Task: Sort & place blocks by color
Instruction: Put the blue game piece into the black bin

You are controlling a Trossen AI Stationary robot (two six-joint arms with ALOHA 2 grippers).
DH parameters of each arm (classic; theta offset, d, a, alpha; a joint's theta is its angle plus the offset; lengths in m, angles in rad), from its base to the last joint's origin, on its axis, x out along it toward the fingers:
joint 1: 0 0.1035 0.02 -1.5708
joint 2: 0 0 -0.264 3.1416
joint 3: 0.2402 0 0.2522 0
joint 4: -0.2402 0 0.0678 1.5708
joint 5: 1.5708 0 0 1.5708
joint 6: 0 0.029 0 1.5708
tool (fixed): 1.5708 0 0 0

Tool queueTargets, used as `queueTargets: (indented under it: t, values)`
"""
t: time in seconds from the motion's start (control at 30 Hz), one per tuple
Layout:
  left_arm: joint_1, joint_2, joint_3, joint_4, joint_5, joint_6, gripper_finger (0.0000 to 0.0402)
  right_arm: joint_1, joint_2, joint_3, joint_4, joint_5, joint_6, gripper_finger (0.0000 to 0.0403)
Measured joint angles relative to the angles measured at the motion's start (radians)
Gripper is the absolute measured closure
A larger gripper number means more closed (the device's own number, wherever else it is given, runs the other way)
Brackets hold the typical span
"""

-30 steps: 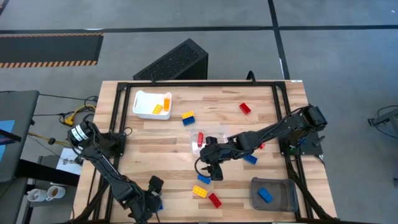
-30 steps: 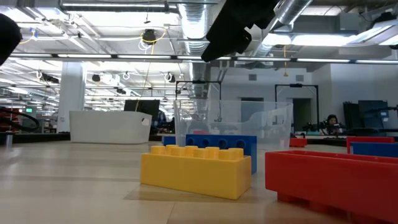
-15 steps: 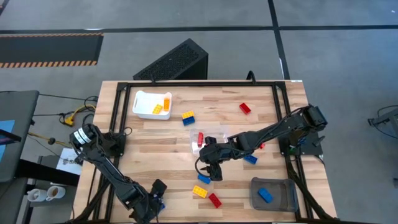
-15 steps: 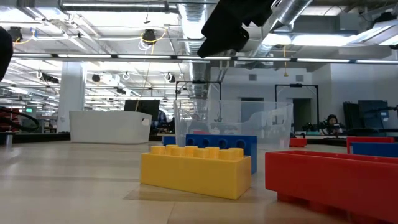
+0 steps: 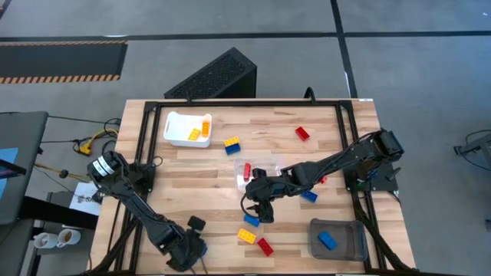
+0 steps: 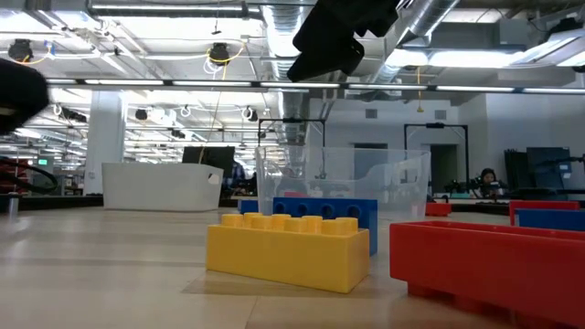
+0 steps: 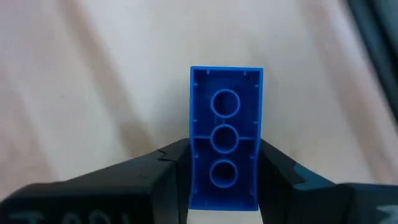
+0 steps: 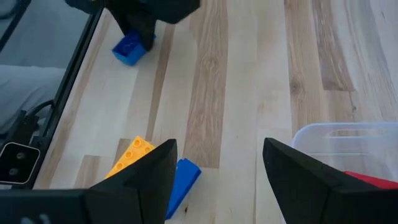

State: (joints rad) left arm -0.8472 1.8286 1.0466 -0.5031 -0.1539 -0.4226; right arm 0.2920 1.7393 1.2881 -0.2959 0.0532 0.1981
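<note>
Left gripper point(image 7: 224, 180) clamps a blue block point(image 7: 225, 134) between both fingers at the table's near-left edge. Right gripper point(image 8: 217, 168) hangs spread wide mid-table, another blue block point(image 8: 181, 180) just beside one finger.

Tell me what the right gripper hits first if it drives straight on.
Probably the bare table. The right gripper, open, points down at wood between the blue block and the clear tub; depth is unclear.

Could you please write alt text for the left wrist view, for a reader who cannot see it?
A blue block, its hollow underside with three round tubes facing the camera, sits clamped between the two dark fingers of the left gripper. Behind it is a pale, blurred wooden tabletop.
</note>
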Motion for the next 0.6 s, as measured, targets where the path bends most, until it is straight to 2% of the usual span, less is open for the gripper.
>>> queueTargets:
  t: [0.1, 0.2, 0.33, 0.4, 0.6]
  values:
    - [0.010, -0.012, -0.003, -0.020, -0.045, -0.032, 0.0304, 0.000, 0.000, 0.000, 0.000, 0.000, -0.018, 0.0143]
    - [0.010, -0.040, -0.011, -0.041, -0.163, -0.035, 0.0304, 0.000, 0.000, 0.000, 0.012, 0.000, -0.024, 0.0143]
    - [0.012, -0.134, -0.102, 0.071, -0.258, -0.058, 0.0304, 0.000, 0.000, 0.000, 0.035, -0.001, -0.045, 0.0143]
    - [0.016, -0.198, -0.208, 0.219, -0.268, -0.080, 0.0304, 0.000, 0.000, 0.000, 0.049, 0.000, -0.050, 0.0143]
    - [0.065, -0.423, -0.581, 0.796, -0.300, -0.137, 0.0304, -0.007, 0.000, 0.000, 0.078, -0.001, -0.076, 0.0143]
